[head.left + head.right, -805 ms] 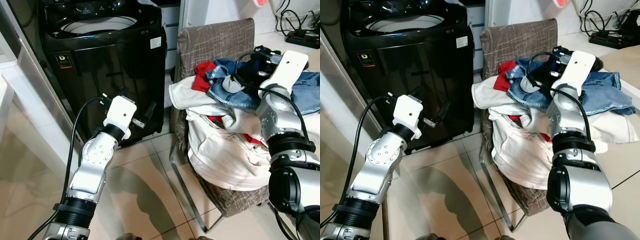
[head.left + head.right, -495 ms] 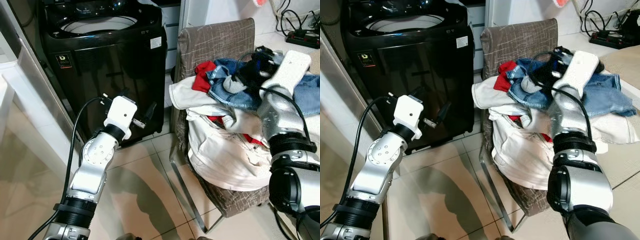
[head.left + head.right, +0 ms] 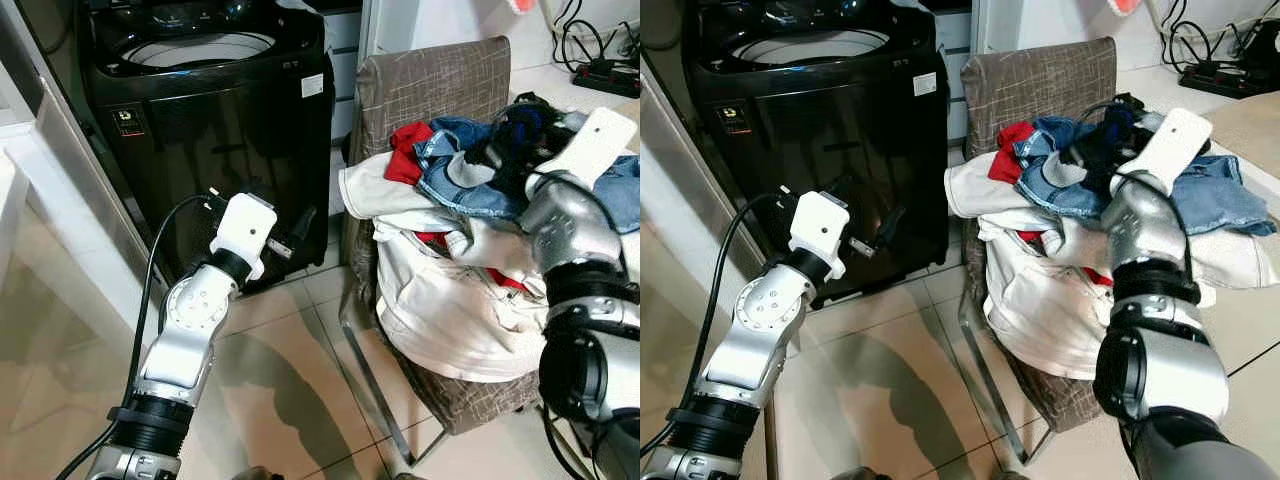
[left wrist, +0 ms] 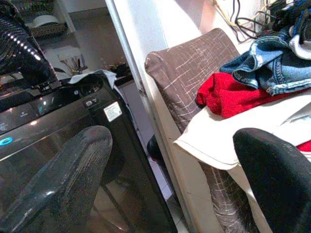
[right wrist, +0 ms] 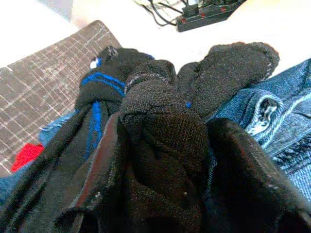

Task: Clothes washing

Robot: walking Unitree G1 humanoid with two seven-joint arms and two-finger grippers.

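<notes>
A black top-loading washing machine [image 3: 200, 120] stands at the back left with its lid up and drum [image 3: 195, 47] showing. Beside it a brown chair [image 3: 430, 85] carries a pile of clothes: white garments [image 3: 450, 300], a red piece [image 3: 405, 150], blue jeans [image 3: 470, 185] and a black garment with blue stripes [image 5: 160, 121] on top. My right gripper [image 5: 165, 165] is at the top of the pile, shut on the black garment [image 3: 515, 125]. My left gripper [image 3: 280, 215] hangs open, holding nothing, low in front of the washer.
A power strip with cables [image 3: 605, 72] lies on the white surface behind the pile at the far right. Tiled floor [image 3: 290, 400] stretches between the washer and the chair. A white edge [image 3: 10, 190] borders the far left.
My right wrist has swung to the right and tilted, with the black garment still on the jeans. The left arm has barely shifted.
</notes>
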